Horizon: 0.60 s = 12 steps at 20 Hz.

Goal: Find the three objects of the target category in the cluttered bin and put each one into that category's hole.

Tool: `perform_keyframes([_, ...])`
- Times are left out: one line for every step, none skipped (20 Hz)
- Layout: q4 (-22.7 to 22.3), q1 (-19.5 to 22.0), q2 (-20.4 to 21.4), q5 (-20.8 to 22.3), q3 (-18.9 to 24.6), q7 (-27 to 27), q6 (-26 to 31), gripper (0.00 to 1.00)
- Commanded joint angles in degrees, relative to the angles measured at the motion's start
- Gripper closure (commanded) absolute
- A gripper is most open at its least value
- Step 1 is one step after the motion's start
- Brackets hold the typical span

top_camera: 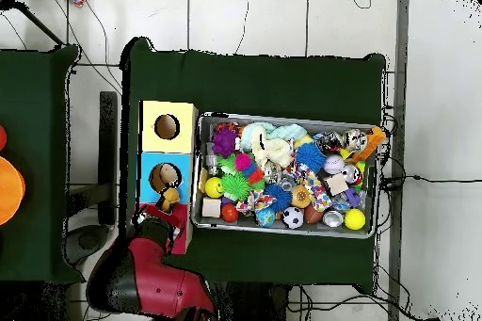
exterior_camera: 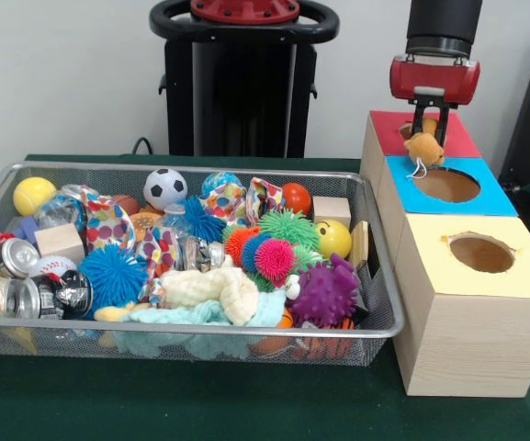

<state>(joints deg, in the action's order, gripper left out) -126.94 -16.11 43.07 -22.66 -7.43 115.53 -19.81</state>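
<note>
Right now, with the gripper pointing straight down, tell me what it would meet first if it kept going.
The gripper, holding a tan-brown plush, points down at the red-surround hole. The plush would probably enter that hole first. Depth is unclear, though: it hangs close to the blue surround, so it might catch that edge.

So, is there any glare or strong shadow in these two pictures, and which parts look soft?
Front view: soft, even light; small bright glints on the crushed silver cans and on the rounded rim of the wide silver wire-mesh basket; the small tan-brown plush toy under the red and black gripper looks blurred. Overhead view: no glare; the basket's contents lack fine detail.
</note>
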Motion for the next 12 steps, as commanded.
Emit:
perform_keyframes([-7.1,1.9,-4.8,1.1,7.2,15.8,3.9,1.0])
perform_keyframes([-7.1,2.0,-4.8,1.1,7.2,15.7,3.9,1.0])
perform_keyframes([-7.1,2.1,-4.8,1.2,7.2,15.6,3.9,1.0])
perform_keyframes([-7.1,2.1,-4.8,1.2,7.2,15.5,3.9,1.0])
perform_keyframes([-7.0,2.0,-4.8,1.2,7.1,15.3,3.9,1.0])
perform_keyframes([-7.0,2.0,-4.9,1.1,7.1,15.2,3.9,1.0])
perform_keyframes([-6.7,1.6,-4.9,0.9,6.6,14.5,4.2,1.0])
perform_keyframes([-6.7,1.5,-5.0,0.8,6.5,14.4,4.2,1.0])
perform_keyframes([-6.5,1.1,-5.0,0.7,6.1,14.0,4.4,1.0])
perform_keyframes([-6.4,0.8,-5.0,0.6,5.7,13.5,4.7,1.0])
perform_keyframes([-6.3,0.6,-5.0,0.6,5.4,13.0,4.9,1.0])
perform_keyframes([-6.3,0.5,-4.9,0.6,5.3,12.7,5.3,1.0])
